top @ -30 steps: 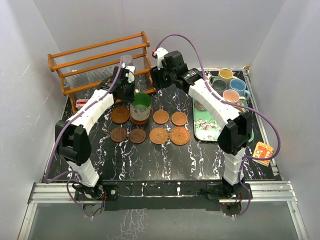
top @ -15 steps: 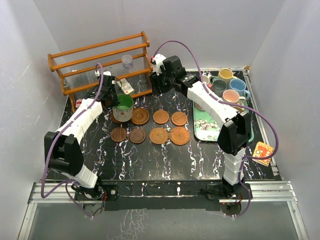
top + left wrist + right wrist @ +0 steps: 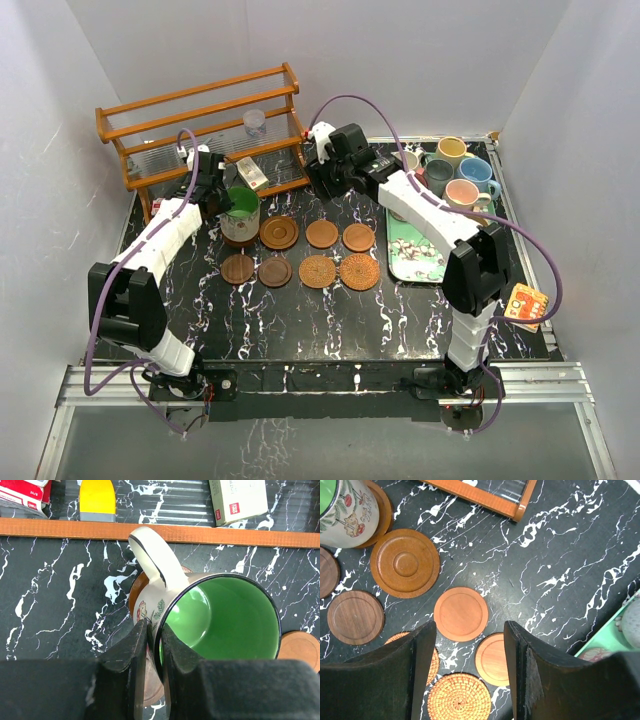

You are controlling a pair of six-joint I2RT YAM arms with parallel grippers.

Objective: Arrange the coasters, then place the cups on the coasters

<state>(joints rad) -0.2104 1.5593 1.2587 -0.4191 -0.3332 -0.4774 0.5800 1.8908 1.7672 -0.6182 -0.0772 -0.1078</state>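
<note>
L gripper (image 3: pixel 155 630) is clamped on the rim of the green mug (image 3: pixel 225 615), one finger inside, one outside by the handle. That wall pinch keeps it upright over the back-left coaster (image 3: pixel 136 587); can't tell if it's fully down. Mug is glossy ceramic, cream outside w/ printed figures, green inside. R gripper (image 3: pixel 469 630) hangs w/ jaws apart, empty, above the rows. Coasters are flat round discs: smooth wood, one w/ turned rings (image 3: pixel 405 563), two woven wicker (image 3: pixel 459 696). Other mugs (image 3: pixel 462 190) wait by the tray (image 3: pixel 405 262), right.
</note>
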